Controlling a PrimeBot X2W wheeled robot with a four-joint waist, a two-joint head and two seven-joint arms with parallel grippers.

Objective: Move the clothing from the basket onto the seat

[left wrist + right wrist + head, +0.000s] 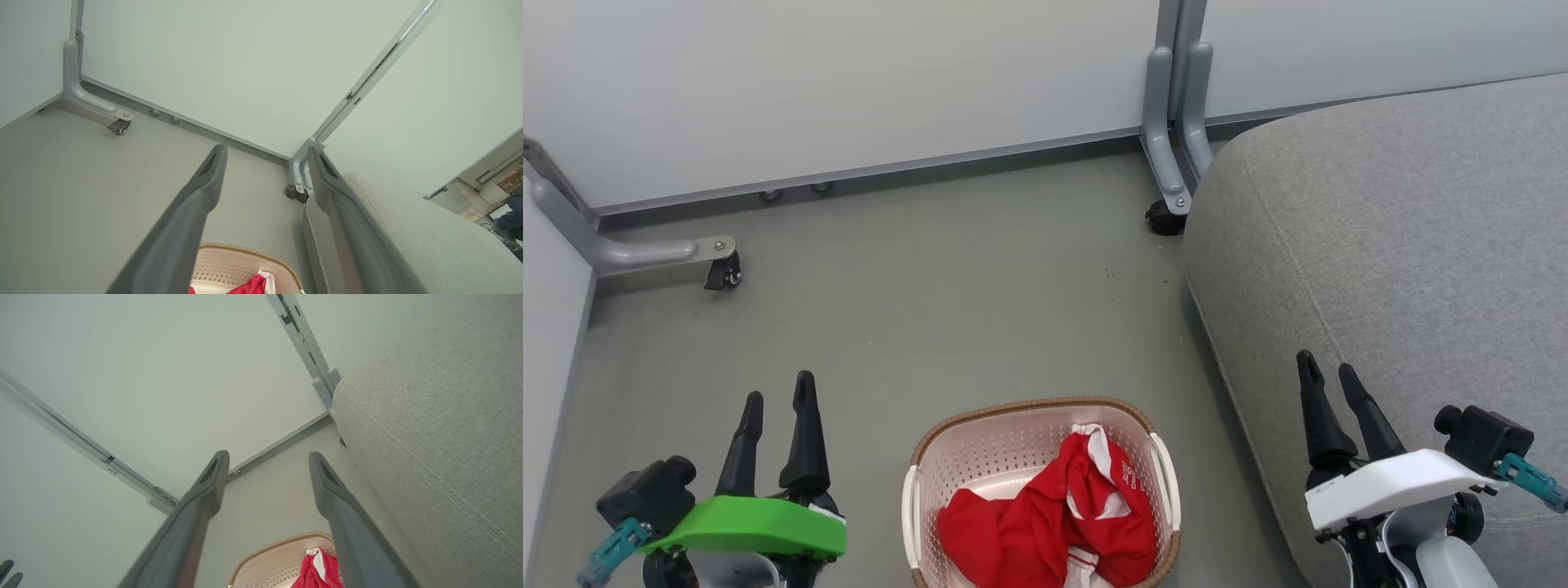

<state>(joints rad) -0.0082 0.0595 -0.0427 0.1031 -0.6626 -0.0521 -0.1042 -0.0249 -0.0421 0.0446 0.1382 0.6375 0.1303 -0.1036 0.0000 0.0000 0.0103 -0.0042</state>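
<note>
Red clothing (1054, 523) with white trim lies crumpled in the cream perforated basket (980, 441), which stands on the floor at the bottom middle of the head view. The grey seat (1388, 245) fills the right side, its edge just right of the basket. My left gripper (778, 398) hangs open to the left of the basket, nothing between its fingers. My right gripper (1330, 366) is open over the seat's front edge, also holding nothing. The left wrist view shows the basket (233, 265), a corner of clothing (253, 286) and the seat (429, 237). The right wrist view shows the basket (278, 559), the clothing (318, 571) and the seat (429, 416).
Pale partition panels (849, 73) close off the back and left. Their grey feet with castors stand on the floor at the left (723, 273) and by the seat's back corner (1166, 216). Bare grey floor (947, 286) stretches between the basket and the panels.
</note>
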